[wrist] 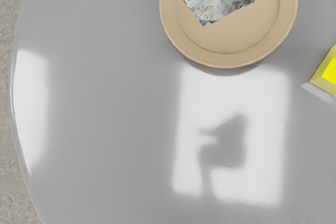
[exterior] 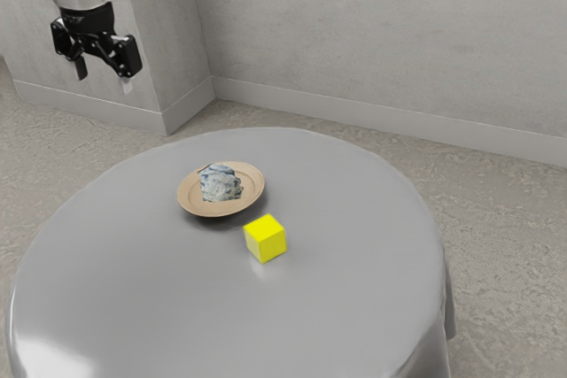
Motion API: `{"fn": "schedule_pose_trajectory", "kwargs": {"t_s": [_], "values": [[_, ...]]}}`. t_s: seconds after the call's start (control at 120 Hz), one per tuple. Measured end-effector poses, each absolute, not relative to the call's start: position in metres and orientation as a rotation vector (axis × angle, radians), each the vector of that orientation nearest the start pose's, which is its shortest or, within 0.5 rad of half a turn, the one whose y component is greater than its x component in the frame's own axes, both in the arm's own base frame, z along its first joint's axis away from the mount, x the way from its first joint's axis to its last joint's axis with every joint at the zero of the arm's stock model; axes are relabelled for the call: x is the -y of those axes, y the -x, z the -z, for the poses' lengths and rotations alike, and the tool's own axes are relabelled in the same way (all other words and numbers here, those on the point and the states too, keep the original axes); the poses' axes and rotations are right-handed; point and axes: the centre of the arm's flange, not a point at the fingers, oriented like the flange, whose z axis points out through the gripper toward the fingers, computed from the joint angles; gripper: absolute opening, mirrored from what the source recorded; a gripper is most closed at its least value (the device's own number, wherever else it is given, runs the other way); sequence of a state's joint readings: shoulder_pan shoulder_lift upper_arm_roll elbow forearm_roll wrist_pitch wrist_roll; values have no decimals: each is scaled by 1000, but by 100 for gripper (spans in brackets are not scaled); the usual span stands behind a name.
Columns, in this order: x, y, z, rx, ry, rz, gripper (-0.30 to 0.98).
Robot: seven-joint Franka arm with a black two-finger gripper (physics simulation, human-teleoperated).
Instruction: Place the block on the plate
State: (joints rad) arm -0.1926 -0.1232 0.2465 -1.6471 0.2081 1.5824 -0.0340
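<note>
Yellow block [exterior: 266, 239] sits on the round, glossy grey surface [exterior: 151, 298], near the tan plate [exterior: 190, 200] but apart from it, toward the exterior view's right. A blue-and-white patterned lump [exterior: 220, 183] rests on the plate. Well apart from both, the black pincer [exterior: 104, 79] hangs raised, released, its two fingers spread and holding nothing.
</note>
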Motion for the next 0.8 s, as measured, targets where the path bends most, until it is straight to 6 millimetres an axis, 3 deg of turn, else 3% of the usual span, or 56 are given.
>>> {"fn": "schedule_pose_trajectory", "kwargs": {"t_s": [0.125, 0.242, 0.408, 0.567, 0.8], "values": [[-59, -516, -653, 139, 2957, 76, 69], [-51, -518, -634, 119, 2957, 17, 69], [-30, -530, -569, 78, 2993, -157, 69], [8, -541, -501, -17, 3003, -292, 69], [71, -565, -433, -208, 3021, -320, 69]]}}
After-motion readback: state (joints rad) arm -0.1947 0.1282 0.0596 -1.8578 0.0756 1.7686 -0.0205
